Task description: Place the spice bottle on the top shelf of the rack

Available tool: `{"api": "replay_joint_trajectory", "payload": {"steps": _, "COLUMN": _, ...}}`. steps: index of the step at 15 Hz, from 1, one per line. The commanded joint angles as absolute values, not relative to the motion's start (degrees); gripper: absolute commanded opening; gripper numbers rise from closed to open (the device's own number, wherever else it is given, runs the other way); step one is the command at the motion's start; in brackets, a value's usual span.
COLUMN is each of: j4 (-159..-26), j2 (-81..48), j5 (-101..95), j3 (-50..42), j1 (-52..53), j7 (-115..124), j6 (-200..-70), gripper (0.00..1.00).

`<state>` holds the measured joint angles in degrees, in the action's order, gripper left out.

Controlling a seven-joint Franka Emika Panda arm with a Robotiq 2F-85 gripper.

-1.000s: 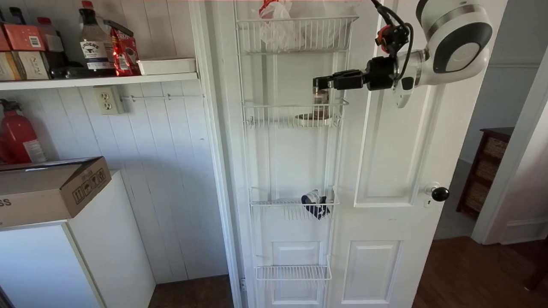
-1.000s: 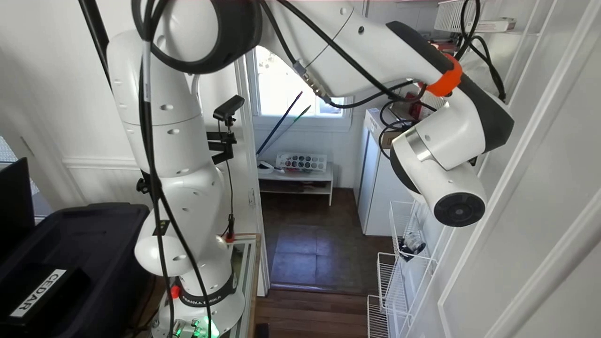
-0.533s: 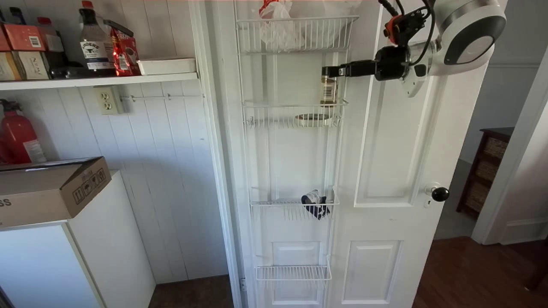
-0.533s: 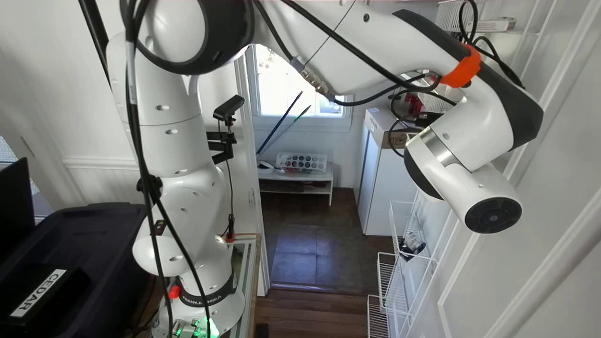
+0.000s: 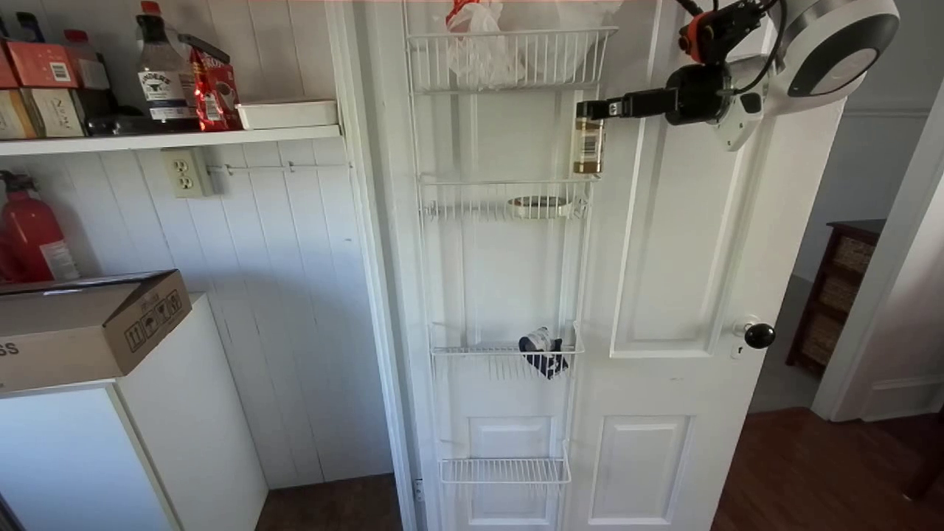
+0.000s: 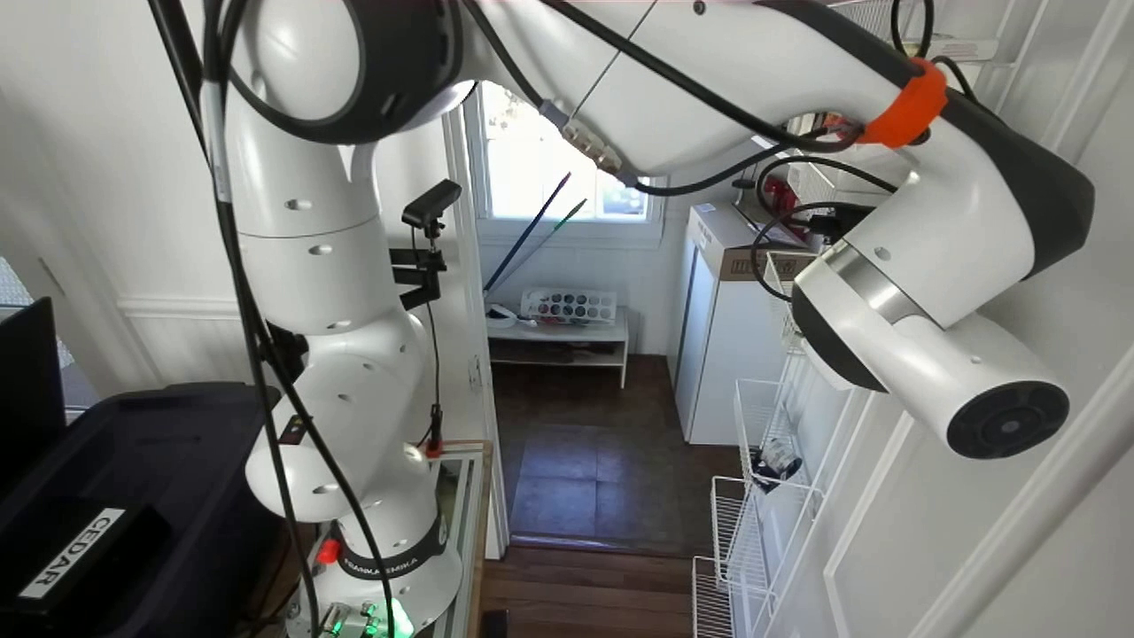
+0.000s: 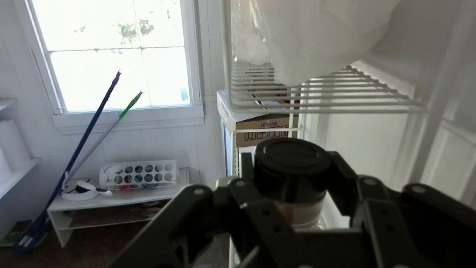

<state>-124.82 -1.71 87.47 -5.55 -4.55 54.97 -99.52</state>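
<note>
The spice bottle has a dark cap and a clear body with brownish contents. It hangs upright in my gripper, just above the right end of the second basket of the white wire rack. In the wrist view my gripper is shut around the cap; the bottle's body shows below it. The top shelf is above and left of the gripper; its wires show ahead and higher in the wrist view. In an exterior view the arm hides gripper and bottle.
A plastic bag sits in the top shelf and bulges there in the wrist view. A round dish lies in the second basket, a dark-and-white packet in a lower one. The door stands behind the rack.
My gripper has lifted the spice bottle up out of the second basket and carried it right to the basket's end. The arm has swung closer to the door.
</note>
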Motion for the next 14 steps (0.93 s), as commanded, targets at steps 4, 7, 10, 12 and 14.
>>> {"api": "replay_joint_trajectory", "payload": {"steps": 4, "j4": -122.0, "j2": -0.7, "j5": 78.4, "j3": -7.2, "j1": -6.3, "j7": 59.6, "j6": -95.1, "gripper": 0.26}}
{"api": "replay_joint_trajectory", "payload": {"steps": 7, "j4": -120.8, "j2": -0.6, "j5": 74.0, "j3": -7.9, "j1": -7.0, "j7": 61.3, "j6": -93.2, "gripper": 0.26}}
{"api": "replay_joint_trajectory", "payload": {"steps": 10, "j4": -119.1, "j2": -0.4, "j5": 69.7, "j3": -8.6, "j1": -7.7, "j7": 63.0, "j6": -91.0, "gripper": 0.26}}
{"api": "replay_joint_trajectory", "payload": {"steps": 12, "j4": -117.6, "j2": -0.1, "j5": 68.0, "j3": -9.1, "j1": -8.1, "j7": 64.1, "j6": -89.1, "gripper": 0.26}}
{"api": "replay_joint_trajectory", "payload": {"steps": 14, "j4": -115.8, "j2": 0.1, "j5": 67.4, "j3": -9.6, "j1": -8.6, "j7": 65.1, "j6": -86.7, "gripper": 0.26}}
